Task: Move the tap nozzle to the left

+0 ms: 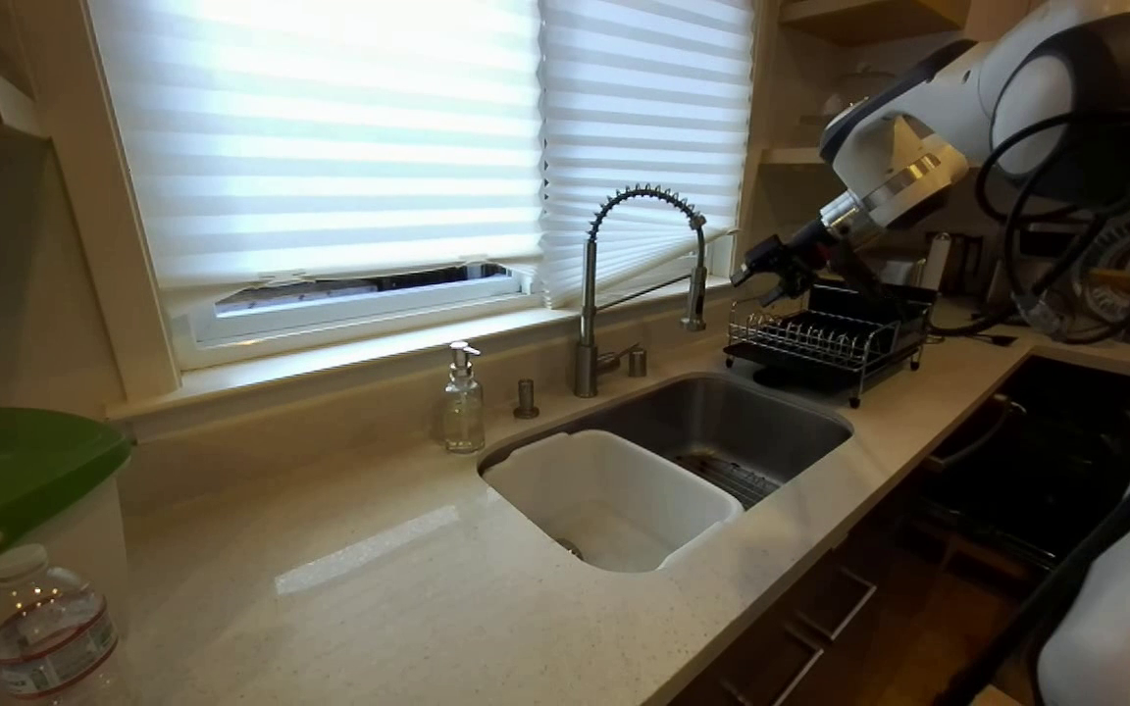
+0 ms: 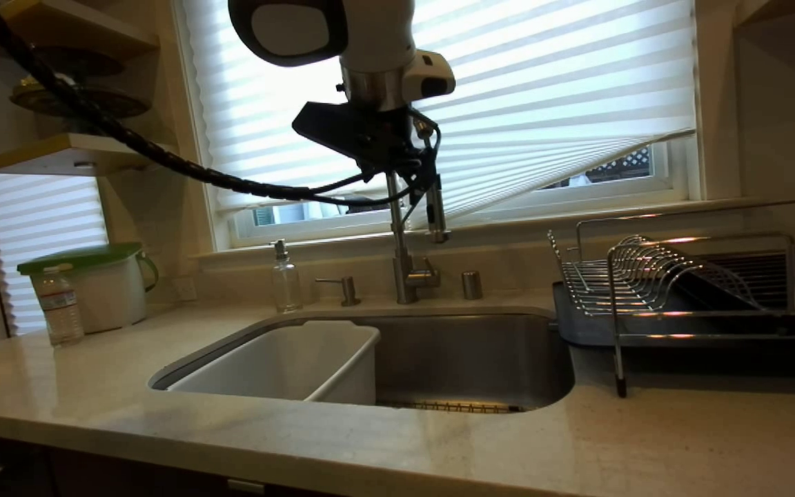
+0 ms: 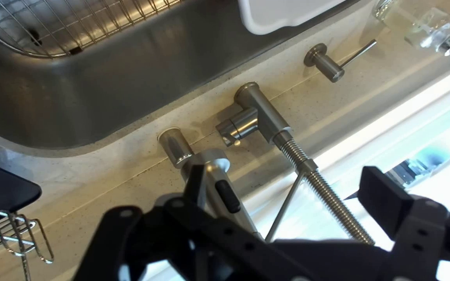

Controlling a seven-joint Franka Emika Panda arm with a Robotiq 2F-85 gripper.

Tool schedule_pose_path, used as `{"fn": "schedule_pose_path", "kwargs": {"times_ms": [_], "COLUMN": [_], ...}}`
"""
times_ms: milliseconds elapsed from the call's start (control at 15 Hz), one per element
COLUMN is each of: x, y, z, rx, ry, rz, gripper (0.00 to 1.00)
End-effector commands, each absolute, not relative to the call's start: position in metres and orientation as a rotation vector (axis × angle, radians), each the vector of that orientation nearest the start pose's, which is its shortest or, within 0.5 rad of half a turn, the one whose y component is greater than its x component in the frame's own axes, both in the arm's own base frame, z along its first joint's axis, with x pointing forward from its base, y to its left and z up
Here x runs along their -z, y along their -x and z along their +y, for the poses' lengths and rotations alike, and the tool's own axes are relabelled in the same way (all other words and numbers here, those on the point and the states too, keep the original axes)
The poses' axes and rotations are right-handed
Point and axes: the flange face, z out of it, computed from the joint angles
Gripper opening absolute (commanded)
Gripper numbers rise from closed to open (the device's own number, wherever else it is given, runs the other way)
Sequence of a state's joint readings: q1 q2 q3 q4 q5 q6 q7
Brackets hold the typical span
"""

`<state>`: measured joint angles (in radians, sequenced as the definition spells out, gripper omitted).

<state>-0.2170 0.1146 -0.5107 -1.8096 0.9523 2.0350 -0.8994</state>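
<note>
Gripper [image 3: 285, 183] wide, nozzle [image 3: 227, 195] partly hidden

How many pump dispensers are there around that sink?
2: a clear pump bottle beside the sink, and a short metal pump between that bottle and the tap.

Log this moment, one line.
gripper: open | spray head: ungripped, right of faucet post in both exterior views | leftward move: apparently pending

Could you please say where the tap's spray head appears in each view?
In an exterior view: spray head right of and above centre.
In an exterior view: spray head just right of and above centre.
In the wrist view: spray head just below centre, partly behind the tool.
Shared landmark: the white tub in the sink.
</note>
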Motion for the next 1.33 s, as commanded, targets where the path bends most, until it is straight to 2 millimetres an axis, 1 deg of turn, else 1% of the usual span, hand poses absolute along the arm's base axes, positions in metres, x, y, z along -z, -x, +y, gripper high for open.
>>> {"fn": "schedule_pose_path", "kwargs": {"times_ms": [0, 133, 200, 267, 333, 533, 600, 667, 733, 800, 933, 1000, 1267], "x": [-0.516, -0.518, -0.511, -0.507, -0.505, -0.497, -0.496, -0.495, -0.494, -0.492, -0.491, -0.49, -0.483], "y": [-0.497, -0.498, -0.504, -0.511, -0.513, -0.524, -0.528, -0.533, -0.538, -0.543, -0.549, -0.553, -0.568], "z": [-0.362, -0.361, -0.368, -0.378, -0.382, -0.405, -0.411, -0.417, -0.422, -0.426, -0.436, -0.441, -0.448], "rx": [0.91, 0.913, 0.881, 0.89, 0.868, 0.851, 0.857, 0.875, 0.879, 0.896, 0.914, 0.922, 0.941], "ry": [2.505, 2.504, 2.449, 2.407, 2.373, 2.248, 2.202, 2.153, 2.104, 2.052, 1.943, 1.889, 1.66], "rz": [0.263, 0.259, 0.37, 0.469, 0.521, 0.683, 0.733, 0.785, 0.833, 0.876, 0.951, 0.984, 1.091], "gripper": [1.0, 1.0, 1.0, 1.0, 1.0, 1.0, 0.9, 0.73, 0.66, 0.56, 0.42, 0.33, 0.04]}}
